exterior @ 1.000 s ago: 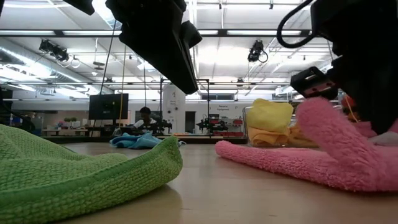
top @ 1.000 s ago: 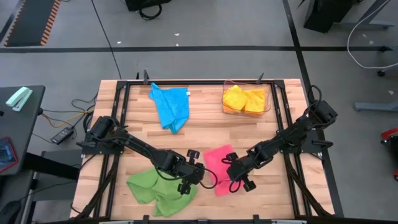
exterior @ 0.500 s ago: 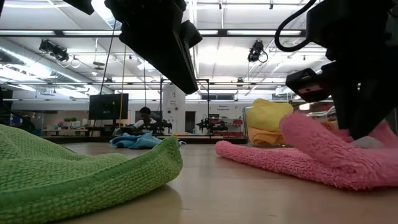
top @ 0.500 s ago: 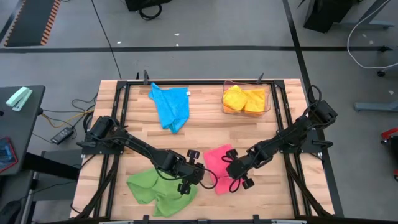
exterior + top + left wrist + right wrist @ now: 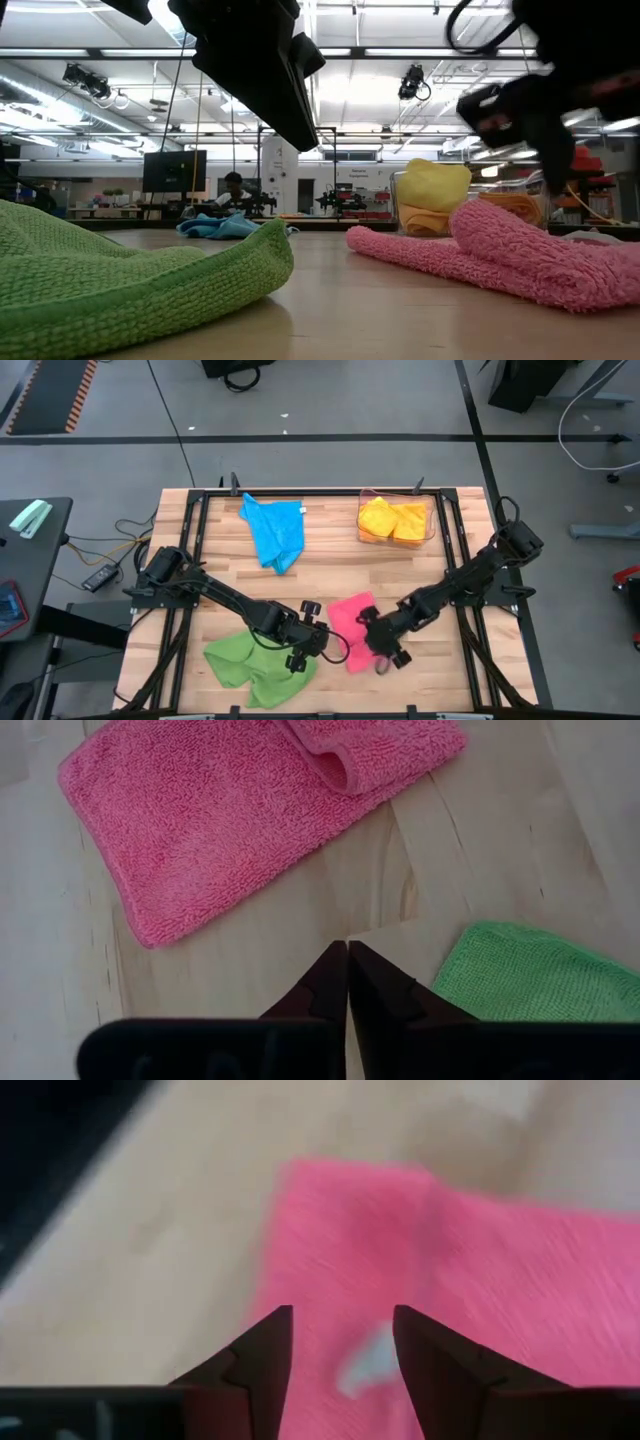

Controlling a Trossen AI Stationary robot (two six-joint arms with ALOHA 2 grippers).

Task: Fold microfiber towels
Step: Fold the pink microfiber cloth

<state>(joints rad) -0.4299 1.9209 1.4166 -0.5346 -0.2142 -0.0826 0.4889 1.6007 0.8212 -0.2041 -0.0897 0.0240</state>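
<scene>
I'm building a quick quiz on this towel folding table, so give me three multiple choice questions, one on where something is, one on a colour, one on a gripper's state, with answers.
1. Where are the yellow towels?
A. Inside the clear bin
B. Under the left arm
C. Spread on the pink towel

2. What colour is the towel at the table's front left?
A. Blue
B. Green
C. Orange

3. How is the left gripper?
A. Open wide
B. Shut on the pink towel
C. Shut, holding nothing

Answers:
1. A, the high view shows them in the bin at the back right.
2. B, the green towel lies there; the blue towel is at the back.
3. C, its fingers meet over bare wood, beside the pink towel.
</scene>
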